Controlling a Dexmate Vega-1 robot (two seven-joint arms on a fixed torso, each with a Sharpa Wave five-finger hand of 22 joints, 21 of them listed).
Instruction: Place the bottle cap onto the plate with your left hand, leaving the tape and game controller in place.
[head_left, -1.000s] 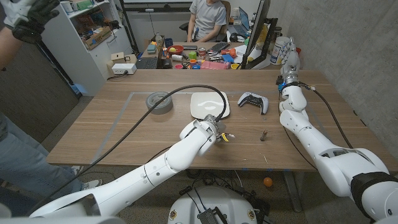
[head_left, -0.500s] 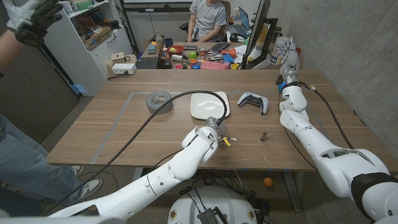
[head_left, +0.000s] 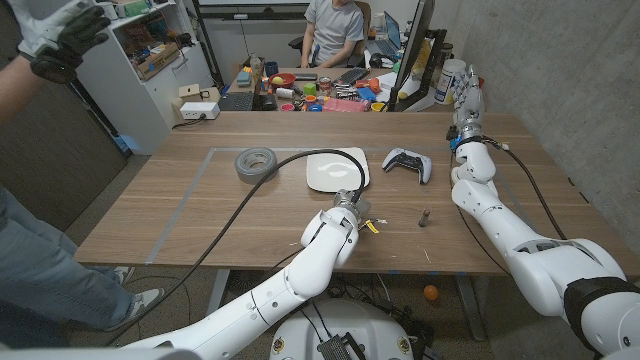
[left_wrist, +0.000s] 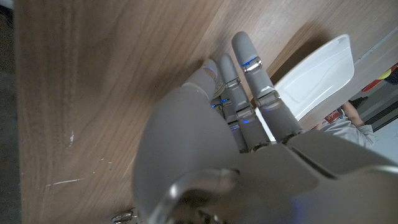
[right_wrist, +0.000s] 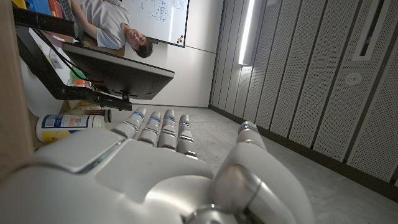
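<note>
- The bottle cap (head_left: 424, 217) sits on the table (head_left: 180, 215), between the left hand's thumb and fingers; they touch it.
- It looks like a small piece, so I judge it light, stiff and not fragile, though smooth enough to skid or roll on the wood if nudged from one side.
- Being so small, it probably wants a pinch across its opposite sides between thumb and a fingertip, taken from above, not a whole-hand grab.
- In the left wrist view the left hand's fingers (left_wrist: 249, 62) are bent toward the thumb, reaching over bare wood toward the plate (left_wrist: 317, 78); they close on the cap against the thumb.
- The plate lies just beyond those fingertips, the game controller (head_left: 408, 162) farther off to their right, the tape (head_left: 256, 164) away to their left.
- The right hand (head_left: 466, 100) is raised at the far right edge of the table; in the right wrist view its fingers (right_wrist: 158, 130) lie side by side, lightly curled, holding nothing.
- Compared with a second ago, the left hand has slid rightward and closed on the cap; cap, plate, controller and tape have not moved.
</note>
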